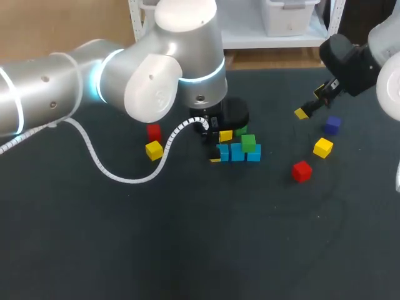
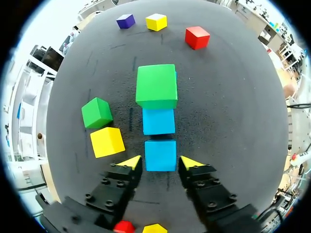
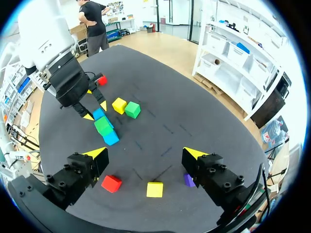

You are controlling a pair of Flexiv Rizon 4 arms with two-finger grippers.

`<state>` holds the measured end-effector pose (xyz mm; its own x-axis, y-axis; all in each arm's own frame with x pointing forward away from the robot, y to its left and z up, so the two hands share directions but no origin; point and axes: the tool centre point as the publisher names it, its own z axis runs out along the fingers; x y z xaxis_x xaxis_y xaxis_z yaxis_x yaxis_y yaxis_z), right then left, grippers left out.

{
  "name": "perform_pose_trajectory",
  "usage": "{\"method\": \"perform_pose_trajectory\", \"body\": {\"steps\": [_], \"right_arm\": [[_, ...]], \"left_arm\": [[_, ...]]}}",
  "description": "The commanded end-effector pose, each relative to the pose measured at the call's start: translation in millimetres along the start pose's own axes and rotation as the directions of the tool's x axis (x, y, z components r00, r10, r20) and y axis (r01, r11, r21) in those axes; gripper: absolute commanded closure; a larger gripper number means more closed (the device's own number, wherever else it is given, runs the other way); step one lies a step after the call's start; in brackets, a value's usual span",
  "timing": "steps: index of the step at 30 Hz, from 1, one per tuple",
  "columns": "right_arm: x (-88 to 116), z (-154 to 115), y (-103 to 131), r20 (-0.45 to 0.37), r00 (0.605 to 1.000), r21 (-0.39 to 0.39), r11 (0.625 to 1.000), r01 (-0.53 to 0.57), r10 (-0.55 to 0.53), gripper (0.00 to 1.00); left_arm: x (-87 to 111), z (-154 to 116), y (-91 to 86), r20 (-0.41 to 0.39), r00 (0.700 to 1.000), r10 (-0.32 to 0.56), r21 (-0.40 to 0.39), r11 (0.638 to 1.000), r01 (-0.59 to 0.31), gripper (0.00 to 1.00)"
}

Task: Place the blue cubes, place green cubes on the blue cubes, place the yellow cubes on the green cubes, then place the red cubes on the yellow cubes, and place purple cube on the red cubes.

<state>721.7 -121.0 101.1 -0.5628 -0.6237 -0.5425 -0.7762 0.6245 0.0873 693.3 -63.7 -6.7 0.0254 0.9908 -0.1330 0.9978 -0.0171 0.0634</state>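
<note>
Three blue cubes lie in a row on the dark table (image 1: 187, 237). The nearest blue cube (image 2: 160, 155) rests on the mat between the fingers of my left gripper (image 2: 160, 164), which is open, with thin gaps at both sides. Ahead of it lies the middle blue cube (image 2: 158, 121). A green cube (image 2: 156, 86) sits on the far blue cube (image 1: 253, 153). Beside the row lie a loose green cube (image 2: 97, 112) and a yellow cube (image 2: 107, 141). My right gripper (image 3: 146, 153) hangs wide open and empty above a red cube (image 3: 112, 183), a yellow cube (image 3: 155, 189) and a purple cube (image 3: 188, 180).
A red cube (image 1: 154, 132) and a yellow cube (image 1: 154, 150) lie left of the row, under my left arm's white cable (image 1: 125, 177). My right arm (image 1: 350, 59) comes in over the back right corner.
</note>
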Motion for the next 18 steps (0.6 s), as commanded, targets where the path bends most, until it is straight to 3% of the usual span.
{"method": "perform_pose_trajectory", "body": {"steps": [1, 5, 10, 18], "right_arm": [[0, 0, 0, 0.001, 1.000, 0.000, 1.000, 0.000, 0.000, 0.00], [0, 0, 0, 0.001, 1.000, 0.000, 1.000, 0.000, 0.000, 0.00], [0, 0, 0, 0.001, 1.000, 0.000, 1.000, 0.000, 0.000, 0.00], [0, 0, 0, 0.001, 1.000, 0.000, 1.000, 0.000, 0.000, 0.00]], "left_arm": [[-1.3, -1, 2.4, -0.004, 0.999, -0.035, 0.000, 0.999, 0.035, 0.00], [2.2, -13, 1.0, 0.002, 0.999, -0.047, 0.011, 0.999, 0.047, 0.00], [8.9, -27, 8.6, 0.015, 0.997, -0.077, -0.029, 0.997, 0.078, 0.00], [13.1, -53, 40.0, 0.030, 0.987, -0.158, -0.081, 0.984, 0.160, 0.00]]}}
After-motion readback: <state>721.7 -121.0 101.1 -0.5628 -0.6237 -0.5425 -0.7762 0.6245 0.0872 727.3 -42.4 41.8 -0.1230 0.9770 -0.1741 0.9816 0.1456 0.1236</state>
